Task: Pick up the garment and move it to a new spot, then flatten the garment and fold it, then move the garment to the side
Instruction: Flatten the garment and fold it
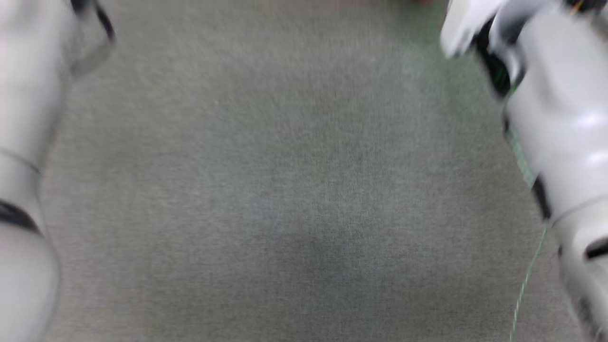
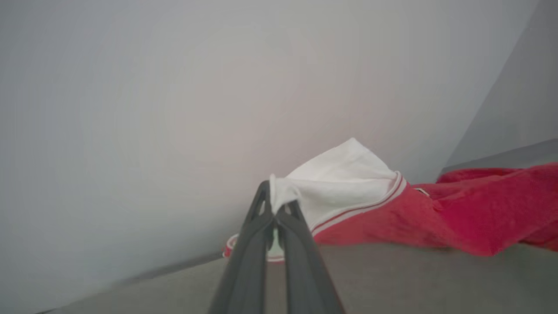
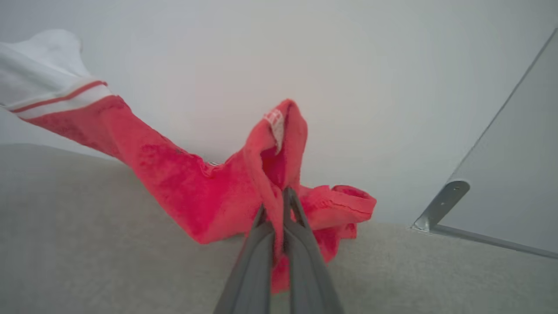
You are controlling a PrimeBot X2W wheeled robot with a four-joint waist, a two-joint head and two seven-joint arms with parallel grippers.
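Note:
The garment is a red shirt with a white sleeve and striped trim, lifted partly off the grey surface. In the left wrist view my left gripper is shut on the white sleeve's edge. In the right wrist view my right gripper is shut on a red fold of the garment, which stretches up and left to its white sleeve. The blurred head view has my pale left forearm and right forearm at its sides; the garment lies beyond its top edge.
Grey felt-like surface spreads between the arms. A pale wall stands close behind the garment. A metal bracket and panel sit at the right of the right wrist view. A thin green cable runs by the right arm.

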